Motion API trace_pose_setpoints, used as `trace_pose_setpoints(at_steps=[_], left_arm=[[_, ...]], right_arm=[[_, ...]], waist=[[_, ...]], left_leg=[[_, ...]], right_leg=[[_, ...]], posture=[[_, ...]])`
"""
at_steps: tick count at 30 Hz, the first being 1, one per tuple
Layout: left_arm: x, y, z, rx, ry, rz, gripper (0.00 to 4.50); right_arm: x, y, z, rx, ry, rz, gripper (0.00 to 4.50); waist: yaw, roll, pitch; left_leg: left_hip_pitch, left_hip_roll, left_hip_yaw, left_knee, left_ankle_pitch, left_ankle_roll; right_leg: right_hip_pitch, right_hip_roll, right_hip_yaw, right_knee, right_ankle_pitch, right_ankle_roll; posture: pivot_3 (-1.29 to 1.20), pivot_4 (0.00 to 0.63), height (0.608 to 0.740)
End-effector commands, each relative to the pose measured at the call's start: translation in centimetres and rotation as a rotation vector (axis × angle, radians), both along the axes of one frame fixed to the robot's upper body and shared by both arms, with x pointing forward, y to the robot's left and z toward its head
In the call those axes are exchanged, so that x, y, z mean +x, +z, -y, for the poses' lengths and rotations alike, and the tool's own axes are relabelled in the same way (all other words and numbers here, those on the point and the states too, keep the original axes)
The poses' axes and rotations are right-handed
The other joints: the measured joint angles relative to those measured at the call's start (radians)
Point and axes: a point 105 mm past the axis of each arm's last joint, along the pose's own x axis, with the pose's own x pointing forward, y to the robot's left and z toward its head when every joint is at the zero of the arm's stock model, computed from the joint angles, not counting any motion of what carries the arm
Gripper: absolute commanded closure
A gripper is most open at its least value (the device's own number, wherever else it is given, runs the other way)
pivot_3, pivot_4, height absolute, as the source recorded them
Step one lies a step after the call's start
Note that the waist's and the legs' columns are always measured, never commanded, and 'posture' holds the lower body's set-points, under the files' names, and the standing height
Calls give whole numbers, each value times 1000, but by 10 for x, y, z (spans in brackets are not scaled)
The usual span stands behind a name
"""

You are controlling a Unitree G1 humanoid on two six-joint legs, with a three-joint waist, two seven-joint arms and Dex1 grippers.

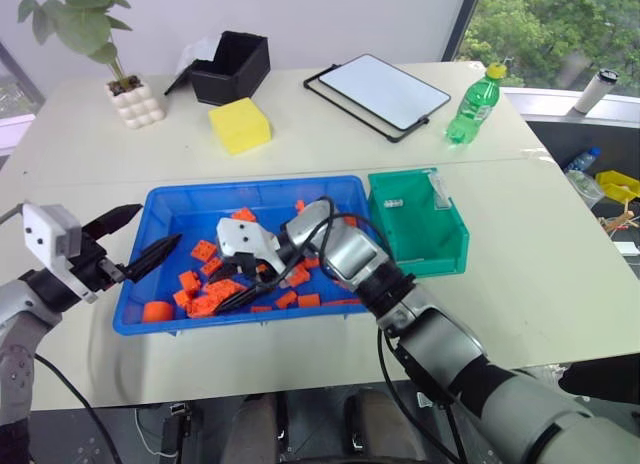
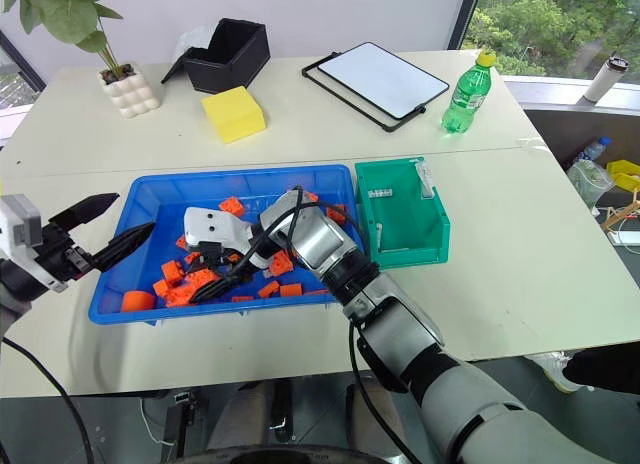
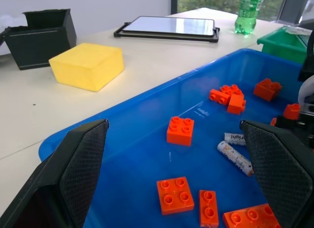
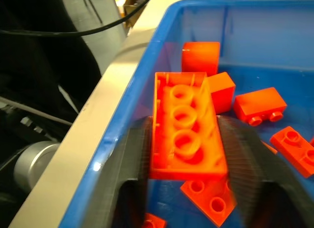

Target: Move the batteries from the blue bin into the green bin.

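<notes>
Orange brick (image 4: 186,129) between your right gripper's (image 1: 243,287) fingers inside the blue bin (image 1: 170,199), left gripper (image 1: 135,239) spread open, batteries' (image 3: 235,156) print unreadable.

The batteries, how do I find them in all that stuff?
Look inside the blue bin, among the orange bricks. The batteries lie side by side on its floor: small whitish cylinders, round and smooth, while the bricks are orange and studded.
</notes>
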Motion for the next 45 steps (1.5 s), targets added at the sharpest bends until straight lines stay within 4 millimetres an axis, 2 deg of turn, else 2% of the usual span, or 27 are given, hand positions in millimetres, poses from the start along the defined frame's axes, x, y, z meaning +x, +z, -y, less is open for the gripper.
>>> trace_pose_setpoints(at_steps=[1,2,5,10,13,17,20,23,27,29,31,35,39,45], left_arm=[[-1,8,0,12,-4,44,0],[-1,8,0,11,-4,44,0],[0,7,1,9,-3,43,0],[2,6,1,6,-4,41,0],[3,5,2,5,-5,43,0],[5,5,2,6,-4,46,0],[5,5,1,3,5,53,0],[5,5,0,-8,15,59,0],[7,1,0,-18,17,56,0],[9,0,2,-21,12,56,0],[12,0,3,-26,5,59,0],[17,0,6,-25,-9,62,0],[17,1,6,-23,-9,65,0],[13,-1,4,-23,3,63,0]], right_arm=[[-7,12,-7,53,33,47,314],[-6,15,-8,65,28,57,41],[-4,29,-11,107,16,97,41],[6,68,-9,174,13,180,41],[20,83,-2,166,-3,260,41],[46,76,9,68,-131,239,41],[48,78,10,102,-251,3,41],[44,80,22,97,-278,-64,41],[42,83,41,94,-300,-49,41],[43,83,47,89,-305,6,41],[37,80,50,96,-229,143,41],[31,62,47,78,-149,253,41],[35,58,39,91,-162,240,41],[41,41,27,55,-172,196,41]], waist=[[0,0,0],[0,0,0],[0,0,0],[0,0,0],[1,0,0],[0,0,0],[0,0,0],[0,0,0],[4,0,0],[4,0,0],[5,0,0],[0,0,0],[-1,0,0],[1,0,0]], left_leg=[[0,0,0,0,0,0],[0,0,0,0,0,0],[0,0,0,0,0,0],[0,0,0,0,0,0],[0,0,0,0,0,0],[0,0,0,0,0,0],[0,0,0,0,0,0],[0,0,0,0,0,-1],[-1,-1,0,0,0,1],[-1,-1,0,0,0,1],[-1,-1,0,0,0,1],[0,-1,0,0,0,1],[0,0,1,0,0,1],[0,0,1,0,0,1]], right_leg=[[0,0,0,0,0,0],[0,0,0,0,0,0],[0,0,0,0,0,0],[0,0,0,0,0,0],[0,0,0,0,0,0],[0,0,0,0,0,0],[0,-1,0,0,0,0],[0,-1,0,0,0,0],[0,-2,0,0,0,0],[0,-2,0,0,0,0],[0,-2,0,0,0,0],[0,-1,-1,0,0,0],[-1,0,-1,0,0,0],[0,0,-1,0,0,0]], posture=[[0,150,740],[0,150,740],[0,150,740],[0,150,740],[0,150,740],[0,150,740],[0,150,740],[0,150,740],[0,150,740],[0,150,740],[0,150,740],[0,150,740],[0,150,740],[0,150,740]])
